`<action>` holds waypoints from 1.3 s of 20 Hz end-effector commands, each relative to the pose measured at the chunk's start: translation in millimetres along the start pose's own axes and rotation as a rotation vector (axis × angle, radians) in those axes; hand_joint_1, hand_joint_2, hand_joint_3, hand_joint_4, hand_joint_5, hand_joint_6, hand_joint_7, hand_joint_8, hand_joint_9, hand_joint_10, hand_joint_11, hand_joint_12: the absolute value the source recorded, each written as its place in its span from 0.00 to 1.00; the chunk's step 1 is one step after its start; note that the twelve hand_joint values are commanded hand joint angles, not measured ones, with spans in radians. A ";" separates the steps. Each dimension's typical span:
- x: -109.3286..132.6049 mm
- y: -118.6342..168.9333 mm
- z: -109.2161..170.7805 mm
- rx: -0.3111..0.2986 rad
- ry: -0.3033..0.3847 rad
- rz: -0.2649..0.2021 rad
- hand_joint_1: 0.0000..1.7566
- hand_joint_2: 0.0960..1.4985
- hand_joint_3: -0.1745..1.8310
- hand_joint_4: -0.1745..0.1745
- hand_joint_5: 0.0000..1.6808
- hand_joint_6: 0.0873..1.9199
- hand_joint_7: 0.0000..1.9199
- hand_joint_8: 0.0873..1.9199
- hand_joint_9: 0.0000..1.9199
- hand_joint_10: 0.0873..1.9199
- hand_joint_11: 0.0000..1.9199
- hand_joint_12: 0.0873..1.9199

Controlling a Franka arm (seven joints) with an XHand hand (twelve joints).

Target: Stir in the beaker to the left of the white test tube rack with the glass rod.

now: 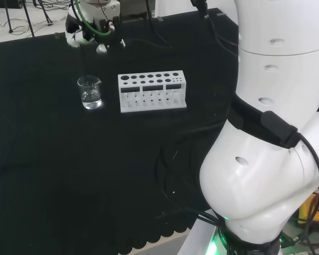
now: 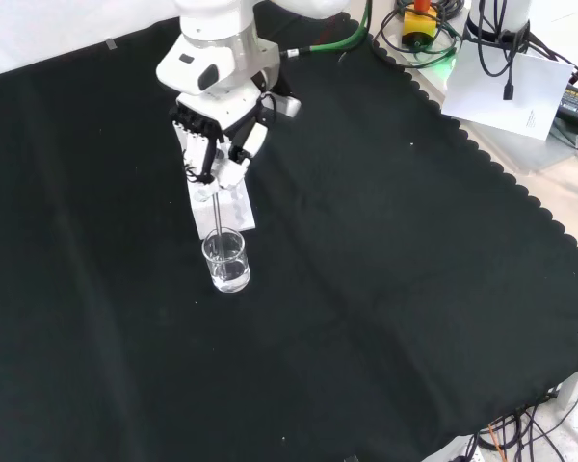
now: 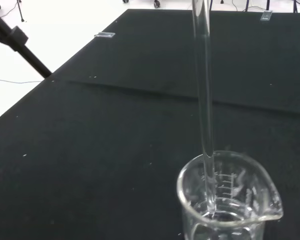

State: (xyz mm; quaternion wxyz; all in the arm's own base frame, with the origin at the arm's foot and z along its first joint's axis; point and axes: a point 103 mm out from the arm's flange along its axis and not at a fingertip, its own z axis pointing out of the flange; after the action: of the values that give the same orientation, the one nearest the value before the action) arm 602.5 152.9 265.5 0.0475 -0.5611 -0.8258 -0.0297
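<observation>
A small clear glass beaker (image 1: 90, 92) with some clear liquid stands on the black cloth, left of the white test tube rack (image 1: 151, 91) in the head view. In the front view the beaker (image 2: 225, 260) sits just below the hand (image 2: 215, 142). The hand's fingers are curled round the top of a thin glass rod (image 2: 215, 210), which hangs nearly upright. The wrist view shows the rod (image 3: 204, 95) passing over the rim, its tip down inside the beaker (image 3: 225, 200) at the liquid. In the head view the hand (image 1: 90, 31) hovers above the beaker.
The test tube rack (image 2: 223, 204) lies partly behind the hand and rod in the front view. The arm's large white links (image 1: 266, 133) stand at the head view's right. Cables and a paper sheet (image 2: 506, 91) lie beyond the cloth's scalloped edge.
</observation>
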 end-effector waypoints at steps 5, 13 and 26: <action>-44.5 -21.1 -5.9 0.005 -0.010 0.076 0.73 0.72 0.09 0.00 0.61 0.30 0.54 0.63 0.81 0.43 0.82 0.37; -9.3 -40.9 -10.7 0.009 -0.033 0.037 0.73 0.72 0.09 0.00 0.61 0.30 0.54 0.63 0.81 0.43 0.82 0.38; 8.6 -2.1 3.4 0.000 -0.024 -0.024 0.73 0.72 0.09 0.00 0.61 0.30 0.54 0.63 0.81 0.44 0.82 0.38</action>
State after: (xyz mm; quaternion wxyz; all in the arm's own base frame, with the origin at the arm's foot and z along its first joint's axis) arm 586.1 157.6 267.4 0.0348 -0.5556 -0.8305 -0.0207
